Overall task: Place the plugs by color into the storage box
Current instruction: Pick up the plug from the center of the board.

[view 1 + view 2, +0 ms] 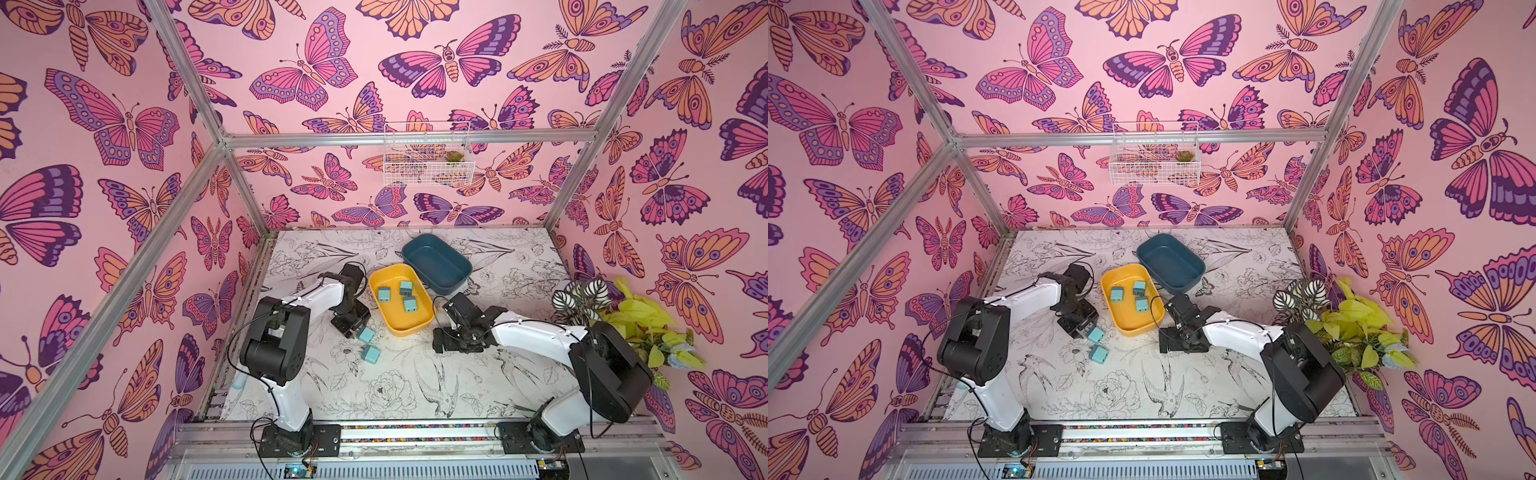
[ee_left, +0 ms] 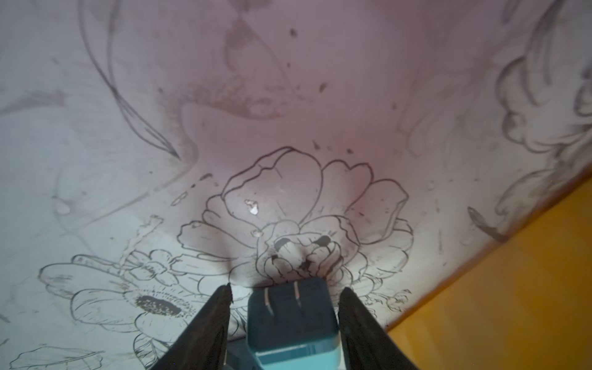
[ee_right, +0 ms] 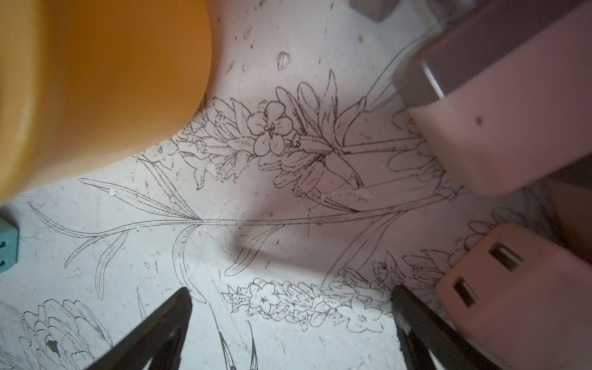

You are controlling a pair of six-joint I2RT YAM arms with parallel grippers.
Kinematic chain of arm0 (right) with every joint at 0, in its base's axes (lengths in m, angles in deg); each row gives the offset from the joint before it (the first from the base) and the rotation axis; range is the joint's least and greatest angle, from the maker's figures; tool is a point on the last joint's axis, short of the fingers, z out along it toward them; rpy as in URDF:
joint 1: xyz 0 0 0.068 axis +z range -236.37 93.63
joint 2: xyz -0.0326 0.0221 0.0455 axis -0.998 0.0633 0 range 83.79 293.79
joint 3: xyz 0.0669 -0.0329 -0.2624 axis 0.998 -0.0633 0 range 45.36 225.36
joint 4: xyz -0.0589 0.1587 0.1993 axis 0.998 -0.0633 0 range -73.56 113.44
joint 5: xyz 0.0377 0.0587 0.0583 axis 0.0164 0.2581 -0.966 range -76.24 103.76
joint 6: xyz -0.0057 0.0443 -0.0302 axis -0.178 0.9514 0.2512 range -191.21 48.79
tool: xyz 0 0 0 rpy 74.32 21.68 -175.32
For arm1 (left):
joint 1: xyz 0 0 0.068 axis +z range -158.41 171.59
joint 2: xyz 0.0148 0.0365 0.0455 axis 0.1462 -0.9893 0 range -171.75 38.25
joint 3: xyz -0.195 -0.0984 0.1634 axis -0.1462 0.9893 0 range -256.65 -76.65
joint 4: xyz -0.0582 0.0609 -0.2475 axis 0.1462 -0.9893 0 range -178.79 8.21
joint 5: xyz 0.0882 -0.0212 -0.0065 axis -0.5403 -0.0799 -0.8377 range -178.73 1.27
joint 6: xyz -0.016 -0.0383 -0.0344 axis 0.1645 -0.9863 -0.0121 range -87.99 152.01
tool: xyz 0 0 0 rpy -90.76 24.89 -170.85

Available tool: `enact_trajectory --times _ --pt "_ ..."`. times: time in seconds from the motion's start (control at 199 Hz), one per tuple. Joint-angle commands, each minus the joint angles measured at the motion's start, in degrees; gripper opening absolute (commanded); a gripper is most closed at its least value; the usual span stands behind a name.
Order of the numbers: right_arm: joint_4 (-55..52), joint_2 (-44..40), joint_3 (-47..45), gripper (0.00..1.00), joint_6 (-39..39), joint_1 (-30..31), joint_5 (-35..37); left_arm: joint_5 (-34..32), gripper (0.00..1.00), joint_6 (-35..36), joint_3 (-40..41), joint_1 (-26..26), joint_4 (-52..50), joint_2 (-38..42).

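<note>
In the left wrist view my left gripper [image 2: 287, 288] straddles a teal plug [image 2: 291, 323] lying on the table prongs-up; a narrow gap shows at one finger. In a top view that plug [image 1: 366, 333] lies beside a second teal plug [image 1: 370, 354], just left of the yellow storage box [image 1: 415, 328], which holds three teal plugs [image 1: 406, 286]. The dark blue storage box [image 1: 436, 262] behind it holds nothing. My right gripper [image 3: 291, 290] hangs open over bare table, with two pink plugs [image 3: 519, 288] close by. The right arm hides these in both top views.
A leafy potted plant [image 1: 623, 316] crowds the table's right edge behind the right arm. A white wire basket [image 1: 428, 153] hangs on the back wall. Aluminium frame posts [image 1: 577, 174] stand at the corners.
</note>
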Motion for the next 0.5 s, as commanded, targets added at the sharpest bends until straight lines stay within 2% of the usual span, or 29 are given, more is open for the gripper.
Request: enact_trajectory --times 0.0,0.211,0.382,0.498 --pt "-1.22 0.21 -0.40 0.98 -0.77 0.37 1.18 0.87 0.56 -1.22 1.25 -1.13 2.20 -1.46" --pt "-1.39 0.37 -0.43 0.98 -0.76 0.45 1.31 0.20 0.56 -1.13 1.29 -3.35 3.33 -1.94" --pt "-1.39 0.24 -0.44 0.98 -0.68 0.34 1.47 0.68 0.61 -0.73 1.47 -3.83 4.90 -4.41" --pt "-1.28 0.24 -0.82 0.98 -0.46 0.38 1.37 0.04 0.54 -0.70 2.16 -3.91 5.76 -5.49"
